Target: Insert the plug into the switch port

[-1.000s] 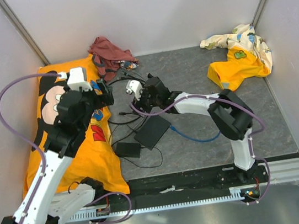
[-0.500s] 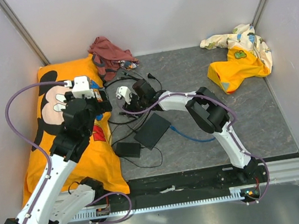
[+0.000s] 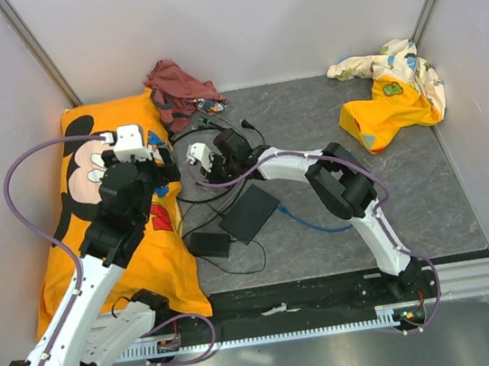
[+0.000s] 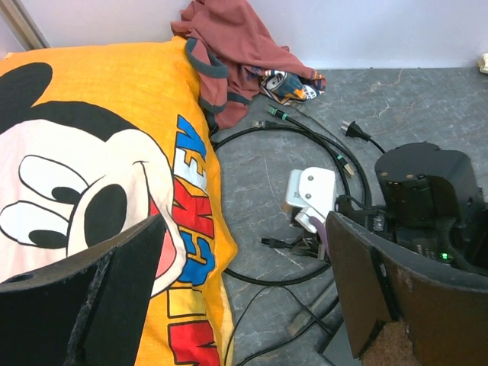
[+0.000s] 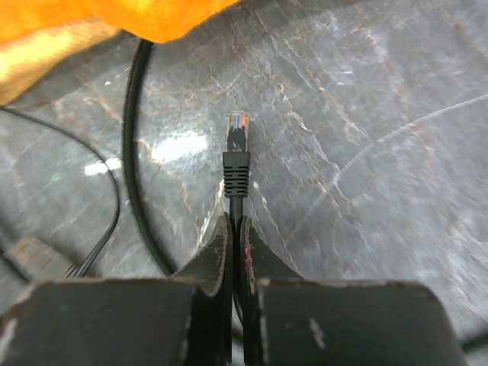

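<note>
The plug (image 5: 237, 139) is a black network plug with a clear tip, lying on the grey floor. My right gripper (image 5: 234, 226) is shut on its cable just behind the ribbed boot. In the left wrist view the same plug (image 4: 270, 242) pokes out left of the right gripper's fingers (image 4: 303, 245). The switch (image 3: 249, 212), a flat black box, lies a little nearer than the right gripper (image 3: 205, 172); I cannot make out its port. My left gripper (image 4: 236, 305) hangs open over the pillow's edge, nothing between its fingers (image 4: 91, 305).
A yellow cartoon pillow (image 3: 116, 237) fills the left side. Black cable loops (image 3: 193, 193) and a blue cable (image 3: 310, 225) lie around the switch, with a small adapter brick (image 3: 207, 244) beside it. A maroon cloth (image 3: 181, 84) and a yellow garment (image 3: 391, 94) lie at the back.
My right gripper moved left and down to the cable, then closed on it behind the plug. The left arm swung slightly right, then back a little.
</note>
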Controlling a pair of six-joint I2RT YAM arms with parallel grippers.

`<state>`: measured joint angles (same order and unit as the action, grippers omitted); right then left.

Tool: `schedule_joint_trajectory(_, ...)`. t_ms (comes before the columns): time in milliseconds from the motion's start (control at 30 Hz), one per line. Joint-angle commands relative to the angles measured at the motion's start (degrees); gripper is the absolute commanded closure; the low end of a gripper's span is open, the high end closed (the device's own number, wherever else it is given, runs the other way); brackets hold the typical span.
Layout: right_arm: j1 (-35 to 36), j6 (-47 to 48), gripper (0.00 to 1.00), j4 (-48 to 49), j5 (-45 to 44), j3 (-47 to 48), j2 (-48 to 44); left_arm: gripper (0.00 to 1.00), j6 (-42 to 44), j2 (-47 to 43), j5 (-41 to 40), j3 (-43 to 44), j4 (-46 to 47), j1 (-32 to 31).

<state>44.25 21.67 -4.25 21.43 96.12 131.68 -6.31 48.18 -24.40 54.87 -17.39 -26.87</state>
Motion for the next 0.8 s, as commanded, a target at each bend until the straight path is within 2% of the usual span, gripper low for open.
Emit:
schedule_joint_trajectory(0, 0.0, 1.9, 1.00, 0.2, -0.2, -0.5, -12.6, 0.07, 1.9, -1.9, -2.5, -0.8, 3.1, 0.5)
schedule_joint_trajectory(167, -0.2, 3.4, 1.00, 1.6, -6.0, -1.2, -25.7, 0.07, 1.6, -3.9, -3.3, -1.3, 3.9, 0.9)
schedule_joint_trajectory(467, -1.6, 8.5, 1.00, 3.8, -28.7, -5.5, -45.3, 0.07, 0.9, -5.0, -2.0, -1.5, 3.9, 1.3)
schedule_joint_trajectory(567, -2.6, 8.6, 1.00, 3.7, -32.5, -10.1, -51.2, 0.07, 0.7, -5.3, -1.2, -1.4, 3.8, 1.5)
schedule_joint_trajectory(767, -4.1, 1.5, 1.00, 3.7, -31.8, -26.7, -61.1, 0.07, -0.8, -4.4, 3.5, -1.1, 3.2, 1.7)
